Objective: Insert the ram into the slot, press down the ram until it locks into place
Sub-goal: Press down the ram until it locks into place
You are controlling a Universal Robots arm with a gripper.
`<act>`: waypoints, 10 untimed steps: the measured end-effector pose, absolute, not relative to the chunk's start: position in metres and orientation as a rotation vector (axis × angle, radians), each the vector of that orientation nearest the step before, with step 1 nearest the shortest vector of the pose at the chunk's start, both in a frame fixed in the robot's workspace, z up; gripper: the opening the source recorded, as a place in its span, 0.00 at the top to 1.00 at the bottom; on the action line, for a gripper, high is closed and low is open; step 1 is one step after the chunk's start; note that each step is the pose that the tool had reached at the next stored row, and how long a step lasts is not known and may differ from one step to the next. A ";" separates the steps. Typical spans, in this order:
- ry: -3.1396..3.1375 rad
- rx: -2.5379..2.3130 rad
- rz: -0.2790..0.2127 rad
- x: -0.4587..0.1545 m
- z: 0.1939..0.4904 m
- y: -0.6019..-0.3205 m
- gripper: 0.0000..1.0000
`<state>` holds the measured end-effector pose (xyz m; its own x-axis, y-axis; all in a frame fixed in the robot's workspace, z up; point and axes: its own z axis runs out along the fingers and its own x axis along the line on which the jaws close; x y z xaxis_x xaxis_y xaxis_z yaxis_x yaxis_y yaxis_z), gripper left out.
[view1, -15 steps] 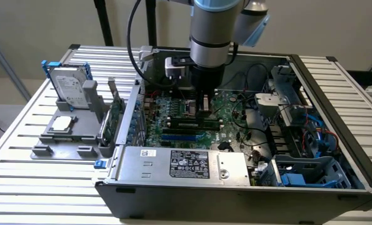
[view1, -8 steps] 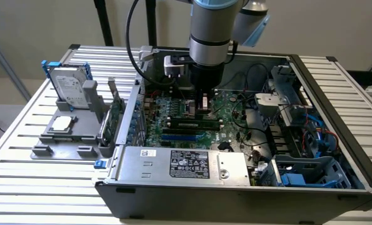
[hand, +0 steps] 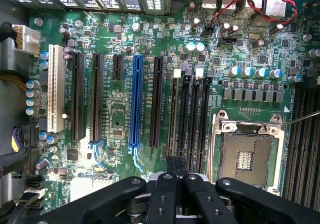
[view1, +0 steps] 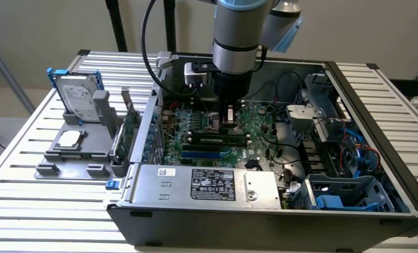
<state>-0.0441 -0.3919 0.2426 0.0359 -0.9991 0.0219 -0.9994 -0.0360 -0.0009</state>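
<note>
While over motherboard (hand: 125, 114), gripper (hand: 176, 171) (fingers together), ram (view1: 223, 140) seated.

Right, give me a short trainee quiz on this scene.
1. True or false: the pincer hangs outside the computer case.
2. On the motherboard, the long slot next to the black ones is: A blue, B red, C yellow.
3. Fill in: the hard drive stands on the grey fixture at the exterior view's ____ of the case.

Key: 1 false, it is down inside the case; 2 A; 3 left.
</note>
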 end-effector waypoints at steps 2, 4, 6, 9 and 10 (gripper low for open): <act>-2.171 2.250 0.026 -0.044 0.243 -0.392 0.89; -2.171 2.250 0.026 -0.044 0.243 -0.392 0.89; -2.171 2.250 0.025 -0.044 0.242 -0.392 0.89; -2.168 2.247 0.018 -0.044 0.241 -0.392 0.89; -2.166 2.245 0.014 -0.044 0.241 -0.392 0.89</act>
<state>-0.0441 -0.3918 0.2412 0.0361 -0.9991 0.0215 -0.9993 -0.0359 0.0095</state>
